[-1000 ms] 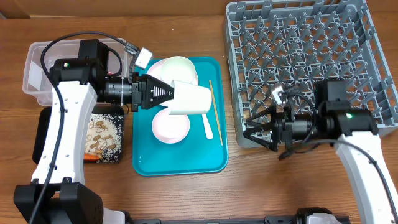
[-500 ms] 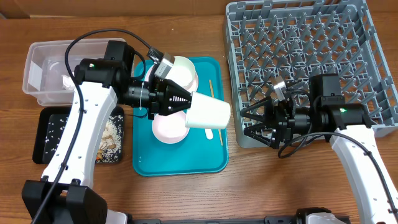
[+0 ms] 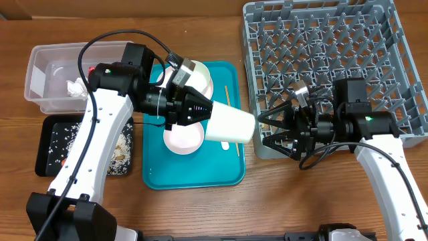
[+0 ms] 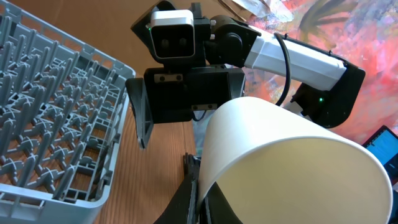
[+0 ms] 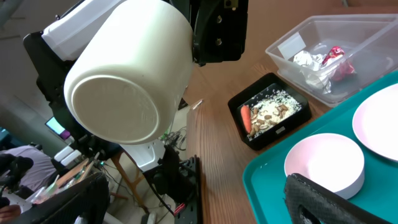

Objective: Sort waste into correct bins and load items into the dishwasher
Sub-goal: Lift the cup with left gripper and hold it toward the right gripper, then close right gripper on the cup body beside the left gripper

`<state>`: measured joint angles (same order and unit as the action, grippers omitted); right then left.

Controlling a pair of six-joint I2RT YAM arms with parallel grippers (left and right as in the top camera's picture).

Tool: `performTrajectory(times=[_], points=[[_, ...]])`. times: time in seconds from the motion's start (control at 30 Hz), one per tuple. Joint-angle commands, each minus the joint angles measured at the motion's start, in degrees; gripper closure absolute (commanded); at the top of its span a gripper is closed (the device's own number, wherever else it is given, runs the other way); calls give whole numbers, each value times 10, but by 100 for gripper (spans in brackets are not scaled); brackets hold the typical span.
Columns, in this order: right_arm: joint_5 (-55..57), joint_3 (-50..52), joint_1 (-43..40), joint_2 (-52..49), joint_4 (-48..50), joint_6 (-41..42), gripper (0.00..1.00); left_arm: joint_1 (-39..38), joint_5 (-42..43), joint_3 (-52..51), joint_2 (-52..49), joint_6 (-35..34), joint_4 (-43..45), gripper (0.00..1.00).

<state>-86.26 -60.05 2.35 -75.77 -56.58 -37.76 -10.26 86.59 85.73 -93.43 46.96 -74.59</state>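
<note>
Cup hangs bottom-first over the tray's right edge, its rim clamped in left pincer. Right pincer gapes empty just beside it. Likely a handover: right grips, left releases, then rack.

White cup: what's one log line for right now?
left gripper: shut on white cup | white cup: sideways over teal tray edge | right gripper: open, facing cup base

Matt white cup, wood-grain table
</note>
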Motion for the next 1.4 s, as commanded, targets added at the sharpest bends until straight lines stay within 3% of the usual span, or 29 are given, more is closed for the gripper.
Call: performTrajectory(times=[0.0, 0.23, 0.53, 1.37], points=[[-37, -23, 3, 4, 12, 12, 7, -2, 16, -4, 9, 13, 2, 96], [-37, -77, 3, 6, 69, 94, 7, -3, 15, -4, 9, 13, 3, 96], [-37, -85, 40, 14, 61, 88, 7, -3, 37, -4, 9, 12, 28, 96], [-37, -84, 124, 13, 166, 91, 7, -3, 40, -4, 9, 11, 31, 96]])
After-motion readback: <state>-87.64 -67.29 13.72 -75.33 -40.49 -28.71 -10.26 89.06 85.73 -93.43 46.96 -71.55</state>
